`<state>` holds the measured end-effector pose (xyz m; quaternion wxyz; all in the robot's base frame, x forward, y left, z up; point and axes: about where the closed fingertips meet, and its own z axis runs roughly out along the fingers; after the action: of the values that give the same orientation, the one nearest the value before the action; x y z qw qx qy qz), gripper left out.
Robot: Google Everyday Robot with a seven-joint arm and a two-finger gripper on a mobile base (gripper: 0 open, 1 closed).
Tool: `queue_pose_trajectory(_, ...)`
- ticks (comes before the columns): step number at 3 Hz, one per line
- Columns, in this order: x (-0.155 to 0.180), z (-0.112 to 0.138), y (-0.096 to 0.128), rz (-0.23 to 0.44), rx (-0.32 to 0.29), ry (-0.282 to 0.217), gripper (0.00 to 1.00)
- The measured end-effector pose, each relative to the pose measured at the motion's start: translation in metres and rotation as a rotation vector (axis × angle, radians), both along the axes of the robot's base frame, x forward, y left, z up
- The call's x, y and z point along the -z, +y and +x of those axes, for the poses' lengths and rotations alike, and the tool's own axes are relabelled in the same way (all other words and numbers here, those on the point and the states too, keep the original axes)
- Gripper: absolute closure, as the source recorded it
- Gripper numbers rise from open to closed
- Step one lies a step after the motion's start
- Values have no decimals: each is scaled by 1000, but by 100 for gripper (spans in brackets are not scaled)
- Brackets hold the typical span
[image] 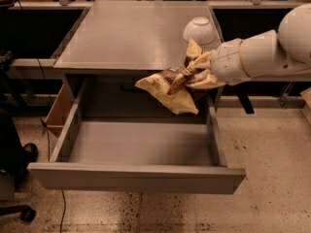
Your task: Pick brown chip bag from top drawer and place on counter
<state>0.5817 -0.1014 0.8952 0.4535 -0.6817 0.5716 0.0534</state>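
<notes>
The brown chip bag (170,85) hangs in the air above the back right of the open top drawer (138,144), level with the front edge of the counter (131,33). My gripper (194,73) is shut on the bag's middle, with the white arm reaching in from the right. The bag is crumpled, its pale tan ends sticking up and down to the left. The drawer is pulled fully out and its floor is bare.
A white bowl (199,30) sits upside down on the counter's right rear, just behind the bag. A brown cardboard piece (60,108) leans at the drawer's left. Dark chair parts (14,154) stand at the far left on the speckled floor.
</notes>
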Motion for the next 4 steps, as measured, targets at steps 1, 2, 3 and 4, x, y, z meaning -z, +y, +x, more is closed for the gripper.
queue_pose_trajectory(1, -18, 62, 12, 58, 16, -51, 100)
queue_pose_trajectory(2, -36, 117, 43, 101, 0, -90, 100)
queue_pose_trajectory(3, -50, 165, 80, 135, -23, -110, 100)
queue_pose_trajectory(4, -60, 202, 118, 164, -32, -124, 100)
